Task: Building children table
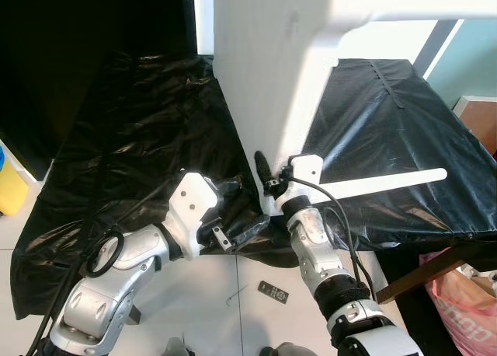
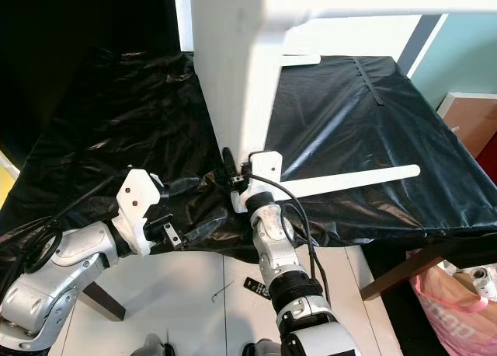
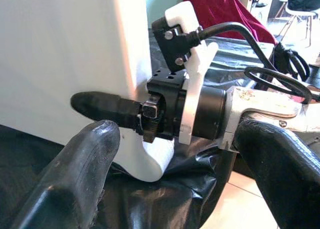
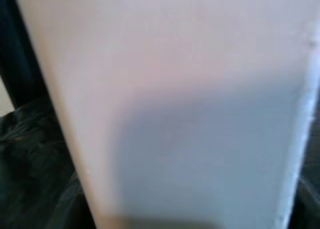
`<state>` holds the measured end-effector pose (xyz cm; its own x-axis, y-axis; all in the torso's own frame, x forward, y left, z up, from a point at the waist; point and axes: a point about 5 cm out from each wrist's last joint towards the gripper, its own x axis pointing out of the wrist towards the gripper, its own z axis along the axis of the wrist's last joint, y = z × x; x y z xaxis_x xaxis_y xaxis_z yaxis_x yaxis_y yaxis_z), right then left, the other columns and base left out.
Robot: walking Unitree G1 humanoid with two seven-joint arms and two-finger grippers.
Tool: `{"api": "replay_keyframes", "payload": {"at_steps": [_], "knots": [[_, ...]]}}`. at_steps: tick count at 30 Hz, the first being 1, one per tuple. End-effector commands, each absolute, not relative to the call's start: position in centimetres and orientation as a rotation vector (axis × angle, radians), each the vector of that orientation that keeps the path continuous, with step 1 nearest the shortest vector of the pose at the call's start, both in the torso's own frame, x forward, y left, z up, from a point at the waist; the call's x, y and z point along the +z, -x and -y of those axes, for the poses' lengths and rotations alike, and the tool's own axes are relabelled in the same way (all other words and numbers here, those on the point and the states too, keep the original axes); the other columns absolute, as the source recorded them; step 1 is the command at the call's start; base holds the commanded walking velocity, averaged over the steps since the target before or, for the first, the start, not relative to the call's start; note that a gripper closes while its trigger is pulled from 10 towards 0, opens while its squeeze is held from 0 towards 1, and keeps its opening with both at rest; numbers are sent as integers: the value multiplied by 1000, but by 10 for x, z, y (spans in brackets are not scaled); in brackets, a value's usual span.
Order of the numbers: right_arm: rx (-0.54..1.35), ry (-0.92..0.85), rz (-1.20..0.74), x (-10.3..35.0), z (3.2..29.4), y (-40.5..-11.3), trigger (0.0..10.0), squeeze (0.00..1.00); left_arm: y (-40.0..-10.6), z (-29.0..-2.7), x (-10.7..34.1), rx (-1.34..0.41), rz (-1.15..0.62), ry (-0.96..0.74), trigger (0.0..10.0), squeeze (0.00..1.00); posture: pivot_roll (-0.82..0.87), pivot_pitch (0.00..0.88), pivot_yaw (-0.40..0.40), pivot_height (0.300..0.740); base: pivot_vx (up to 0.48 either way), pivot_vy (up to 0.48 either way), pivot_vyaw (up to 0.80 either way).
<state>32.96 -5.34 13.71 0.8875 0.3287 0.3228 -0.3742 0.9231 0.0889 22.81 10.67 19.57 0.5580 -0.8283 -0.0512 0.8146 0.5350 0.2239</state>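
Right end effector (image 1: 268,186) apparently pinching white tabletop near edge; left end effector (image 1: 241,212) spread alongside.

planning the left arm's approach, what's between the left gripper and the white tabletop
The right gripper and crumpled black sheet. In the left eye view the left gripper sits just beside the white tabletop.

Black plastic sheet (image 1: 140,123), pink shopping bag (image 1: 466,309), tiled floor (image 1: 233,294).
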Motion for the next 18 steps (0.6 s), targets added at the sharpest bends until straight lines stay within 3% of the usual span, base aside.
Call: {"api": "replay_keyframes", "payload": {"at_steps": [1,9,10,12,13,17,18], "knots": [[487,-219,314,148,11,-323,0,0,-226,-107,198,-969,70,-237,10000,0,142,66,-104,740,0,0,0],[526,-245,307,151,-7,-320,0,0,-225,-106,198,-964,76,-235,10000,0,152,61,-114,740,0,0,0],[525,-252,303,151,-7,-321,1961,0,-225,-106,198,-963,77,-234,10000,0,153,62,-117,740,0,0,0],[523,-257,300,151,-6,-321,1961,0,-225,-106,198,-963,77,-233,10000,0,153,62,-117,740,0,0,0],[506,-268,290,151,-4,-324,10000,0,-224,-105,198,-964,77,-230,10000,0,150,63,-113,740,0,0,0],[481,-283,277,151,-1,-327,10000,0,-223,-104,197,-968,77,-225,10000,0,146,67,-111,740,0,0,0],[473,-298,274,150,3,-327,10000,659,-223,-103,197,-971,77,-224,10000,0,143,70,-110,740,0,0,0]]}}
